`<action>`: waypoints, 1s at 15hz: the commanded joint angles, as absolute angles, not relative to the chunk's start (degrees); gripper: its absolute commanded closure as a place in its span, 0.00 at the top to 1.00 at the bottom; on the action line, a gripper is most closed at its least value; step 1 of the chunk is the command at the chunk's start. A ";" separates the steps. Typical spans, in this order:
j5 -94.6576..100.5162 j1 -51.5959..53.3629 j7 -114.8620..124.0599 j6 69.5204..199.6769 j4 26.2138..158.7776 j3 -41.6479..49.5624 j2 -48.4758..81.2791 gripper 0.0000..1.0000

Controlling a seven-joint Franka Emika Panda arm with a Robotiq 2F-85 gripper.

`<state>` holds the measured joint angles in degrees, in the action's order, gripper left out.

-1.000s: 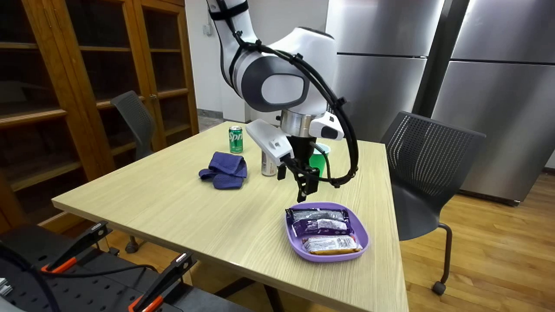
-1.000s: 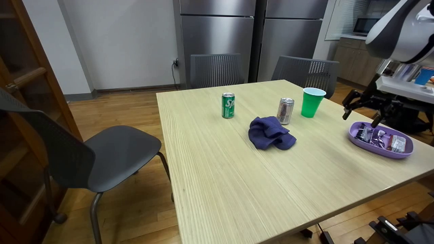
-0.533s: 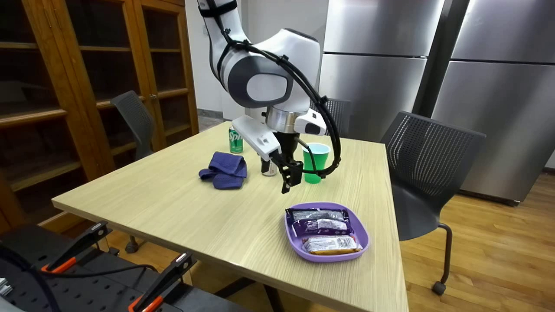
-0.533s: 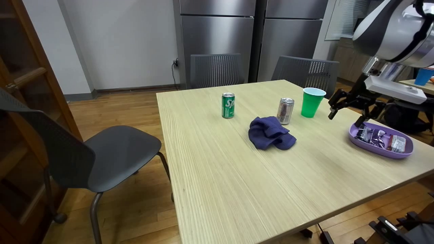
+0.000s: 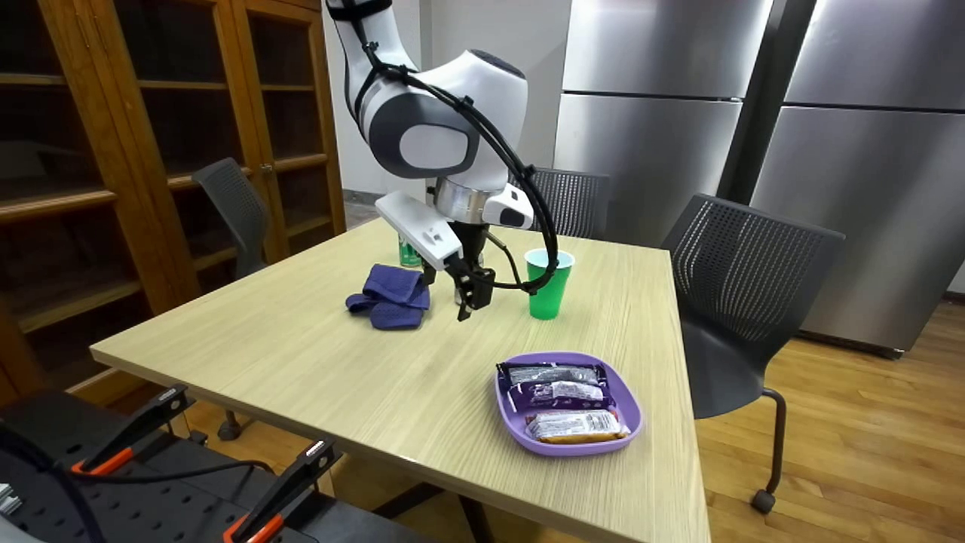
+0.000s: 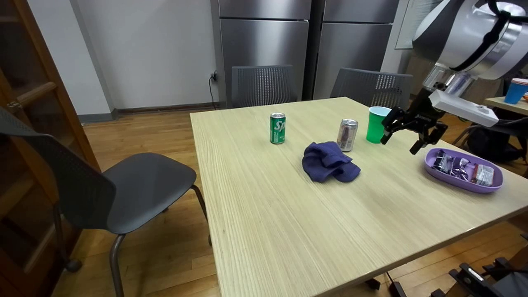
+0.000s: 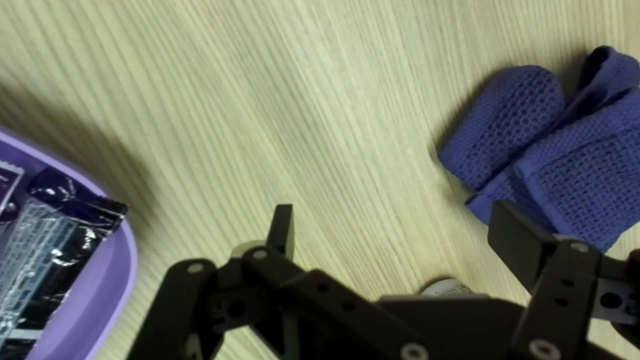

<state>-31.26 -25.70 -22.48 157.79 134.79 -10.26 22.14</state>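
In an exterior view, the white-and-grey Franka Emika Panda arm [image 5: 433, 147] slopes down from the top and bends at its bulky rounded joint, with black cables [image 5: 539, 200] strapped along it and looping out to one side. Below the silver wrist flange [image 5: 461, 201], the black Robotiq gripper [image 7: 395, 232] hangs at a tilt, pointing downward, its two fingers [image 7: 520, 245] spread wide, inner faces toward each other.

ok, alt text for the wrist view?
Open, empty black gripper above a wood-grain table. A purple tray with wrapped bars is cut off at the left edge, and a rumpled blue cloth lies at right, partly behind the gripper. A mostly hidden can peeks out at the bottom.
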 commanded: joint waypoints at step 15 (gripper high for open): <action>-41.29 -20.99 -33.59 149.11 132.08 -8.97 21.96 1.00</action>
<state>-40.08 -23.35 -32.84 149.73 132.28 -11.29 22.12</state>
